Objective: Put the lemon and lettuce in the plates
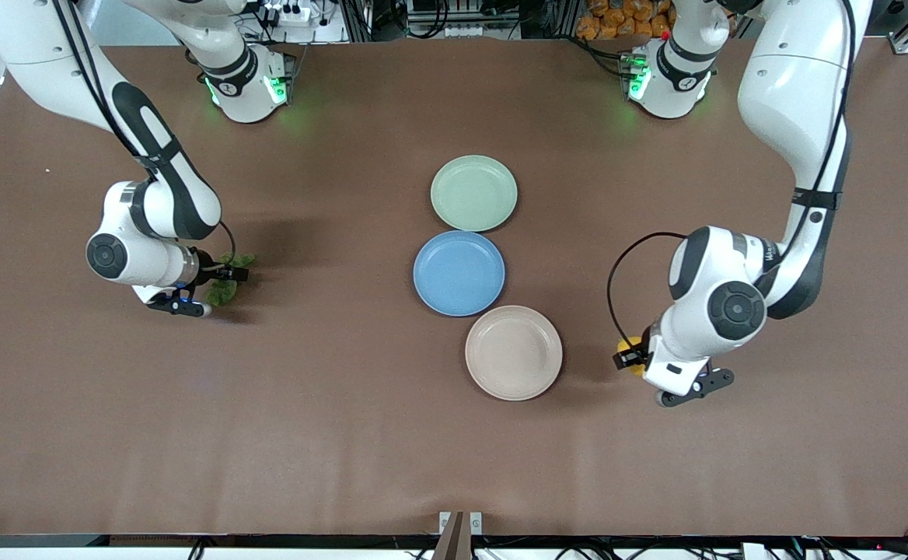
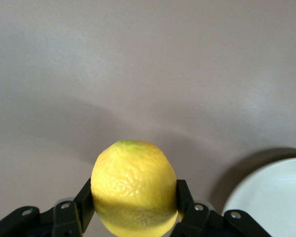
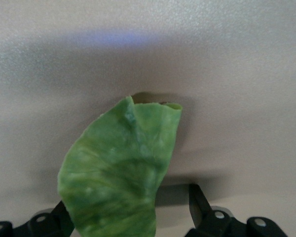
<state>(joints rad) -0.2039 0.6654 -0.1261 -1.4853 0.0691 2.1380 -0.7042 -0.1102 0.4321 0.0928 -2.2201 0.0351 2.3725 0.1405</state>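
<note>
Beside the beige plate [image 1: 513, 352], the left gripper [image 1: 631, 356] is clamping the lemon [image 2: 133, 186]; the right gripper [image 1: 225, 281] is open around the lettuce [image 3: 119, 173] on the table [image 1: 345, 435].

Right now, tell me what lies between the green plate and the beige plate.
The blue plate lies between the green plate and the beige plate, its rim close to both. All three are empty. The front view shows this.
</note>
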